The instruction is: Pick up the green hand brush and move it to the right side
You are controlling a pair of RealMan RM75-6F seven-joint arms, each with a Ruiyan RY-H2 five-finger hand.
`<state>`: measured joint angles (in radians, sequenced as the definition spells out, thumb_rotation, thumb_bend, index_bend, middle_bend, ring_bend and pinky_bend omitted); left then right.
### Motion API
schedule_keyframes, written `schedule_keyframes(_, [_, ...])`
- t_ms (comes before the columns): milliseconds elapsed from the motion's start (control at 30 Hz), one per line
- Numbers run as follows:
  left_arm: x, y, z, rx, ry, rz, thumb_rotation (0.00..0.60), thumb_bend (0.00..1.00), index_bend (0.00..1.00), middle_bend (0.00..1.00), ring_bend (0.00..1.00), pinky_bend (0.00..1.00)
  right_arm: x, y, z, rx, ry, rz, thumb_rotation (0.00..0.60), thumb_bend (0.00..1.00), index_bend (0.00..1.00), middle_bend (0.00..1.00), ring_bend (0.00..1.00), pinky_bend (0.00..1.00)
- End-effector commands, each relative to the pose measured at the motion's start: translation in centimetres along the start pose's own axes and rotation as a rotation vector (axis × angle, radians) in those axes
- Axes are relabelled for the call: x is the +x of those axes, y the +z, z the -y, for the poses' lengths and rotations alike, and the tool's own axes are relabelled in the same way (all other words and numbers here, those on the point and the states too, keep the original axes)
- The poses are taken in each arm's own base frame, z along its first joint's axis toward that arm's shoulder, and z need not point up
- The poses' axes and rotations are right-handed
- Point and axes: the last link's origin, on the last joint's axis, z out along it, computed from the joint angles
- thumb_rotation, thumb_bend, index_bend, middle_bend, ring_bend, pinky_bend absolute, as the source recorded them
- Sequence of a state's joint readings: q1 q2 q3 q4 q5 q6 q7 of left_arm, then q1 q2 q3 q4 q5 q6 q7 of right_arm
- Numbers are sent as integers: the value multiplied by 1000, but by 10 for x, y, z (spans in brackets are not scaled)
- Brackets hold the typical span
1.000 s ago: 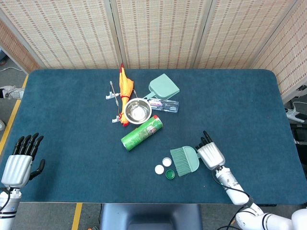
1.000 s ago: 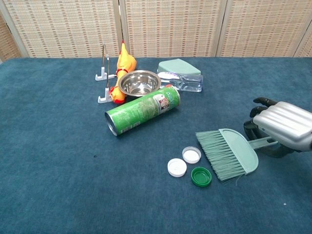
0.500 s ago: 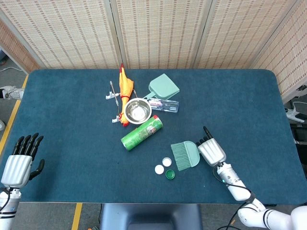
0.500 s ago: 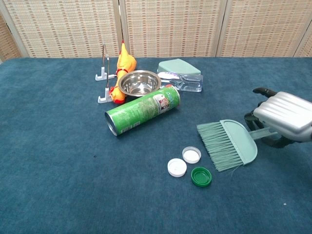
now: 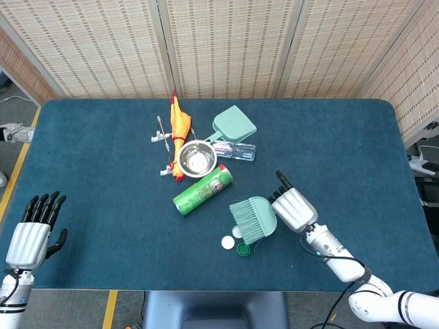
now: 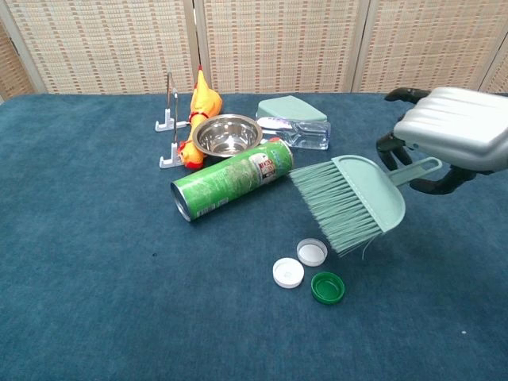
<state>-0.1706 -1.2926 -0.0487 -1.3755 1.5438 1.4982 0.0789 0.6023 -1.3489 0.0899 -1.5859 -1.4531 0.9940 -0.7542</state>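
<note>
The green hand brush [image 5: 252,218] [image 6: 347,198] hangs above the table, bristles pointing left and down, over the bottle caps. My right hand [image 5: 293,209] [image 6: 454,131] grips its handle from the right, fingers curled around it. My left hand [image 5: 29,236] hovers at the table's near left corner, fingers apart and holding nothing; it is outside the chest view.
Two white caps [image 6: 300,262] and a green cap [image 6: 327,287] lie below the brush. A green can [image 6: 230,187] lies on its side, with a steel bowl [image 6: 227,135], yellow rubber chicken [image 6: 204,101], green dustpan [image 6: 292,109] and clear bottle [image 6: 305,135] behind it.
My right hand has lifted the brush off the table and carried it up and slightly left, now above the caps. The left hand has barely moved.
</note>
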Motion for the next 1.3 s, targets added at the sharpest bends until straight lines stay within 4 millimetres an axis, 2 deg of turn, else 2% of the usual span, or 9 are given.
schedule_keyframes(33, [0, 0, 0, -2, -2, 0, 600, 450, 0, 0, 0, 53, 35, 19, 28, 117, -110, -34, 600, 314, 958, 785, 418, 0])
schedule_keyframes(200, [3, -3, 1, -4, -10, -5, 600, 451, 0, 0, 0, 53, 56, 29, 72, 208, -269, -54, 600, 315, 958, 786, 418, 0])
schedule_keyframes(333, [4, -6, 2, -9, -15, -5, 600, 451, 0, 0, 0, 53, 64, 29, 99, 244, -361, -55, 600, 315, 958, 785, 418, 0])
schedule_keyframes(667, [7, -7, 3, -10, -22, -9, 600, 451, 0, 0, 0, 52, 65, 26, 132, 263, -546, 18, 600, 314, 958, 785, 418, 0])
schedule_keyframes(900, [7, -6, 3, -10, -20, -9, 600, 451, 0, 0, 0, 53, 61, 29, 138, 233, -678, 52, 600, 315, 958, 785, 419, 0])
schedule_keyframes(1300, [5, -9, 2, -6, -10, -7, 600, 450, 0, 0, 0, 53, 46, 36, 124, 181, -840, 104, 600, 315, 958, 785, 424, 0])
